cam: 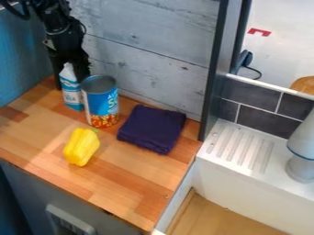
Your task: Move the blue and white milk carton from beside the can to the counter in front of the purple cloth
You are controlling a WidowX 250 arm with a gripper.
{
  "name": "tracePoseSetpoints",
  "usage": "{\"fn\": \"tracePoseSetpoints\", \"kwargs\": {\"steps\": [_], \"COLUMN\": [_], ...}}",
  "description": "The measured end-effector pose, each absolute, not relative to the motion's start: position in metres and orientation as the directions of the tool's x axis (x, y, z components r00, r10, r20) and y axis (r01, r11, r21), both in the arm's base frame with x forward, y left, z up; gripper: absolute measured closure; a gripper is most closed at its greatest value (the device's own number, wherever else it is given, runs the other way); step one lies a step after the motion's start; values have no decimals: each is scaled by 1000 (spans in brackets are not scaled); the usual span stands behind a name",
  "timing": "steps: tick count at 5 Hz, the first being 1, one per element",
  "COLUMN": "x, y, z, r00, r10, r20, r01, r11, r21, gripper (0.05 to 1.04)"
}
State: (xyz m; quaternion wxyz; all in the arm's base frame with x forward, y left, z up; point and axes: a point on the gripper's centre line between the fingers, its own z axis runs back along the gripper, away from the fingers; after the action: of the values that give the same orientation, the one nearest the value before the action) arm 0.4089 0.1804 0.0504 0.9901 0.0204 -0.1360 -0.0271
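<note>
- Nearest you, the yellow pepper (81, 147) lies on the wooden surface (131, 183), its green tip toward the can.
- To its right and a little farther, you have the folded dark purple cloth (151, 128), lying flat near the wall (147, 59).
- Off to the right, past the dark upright post (215, 73), you see the white ridged ledge (240, 147), with a grey-white object (300, 156) standing at its far right.
- Beyond the pepper, the blue can (101, 103) with a red and yellow lower band stands upright, just left of the cloth.
- Just left of the can is your white and blue bottle (71, 89), upright on the surface.
- Your jaws (71, 79) hang down at the bottle, close to the surface; you cannot tell how wide they stand or whether they grip it.
</note>
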Motion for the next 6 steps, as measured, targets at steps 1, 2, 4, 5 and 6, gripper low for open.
{"fn": "tracePoseSetpoints", "kwargs": {"steps": [1,2,4,5,6], "x": [395,386,348,319,294], "y": [183,190,169,140,120], "z": [59,116,155,169,170], "r00": [967,944,948,935,934], "r10": [-58,-41,-15,-29,-58], "r20": [247,327,317,354,354], "r01": [64,39,12,49,83], "r11": [998,999,1000,998,995], "r21": [-16,12,10,-46,-56], "gripper": [254,254,254,254,254]}}
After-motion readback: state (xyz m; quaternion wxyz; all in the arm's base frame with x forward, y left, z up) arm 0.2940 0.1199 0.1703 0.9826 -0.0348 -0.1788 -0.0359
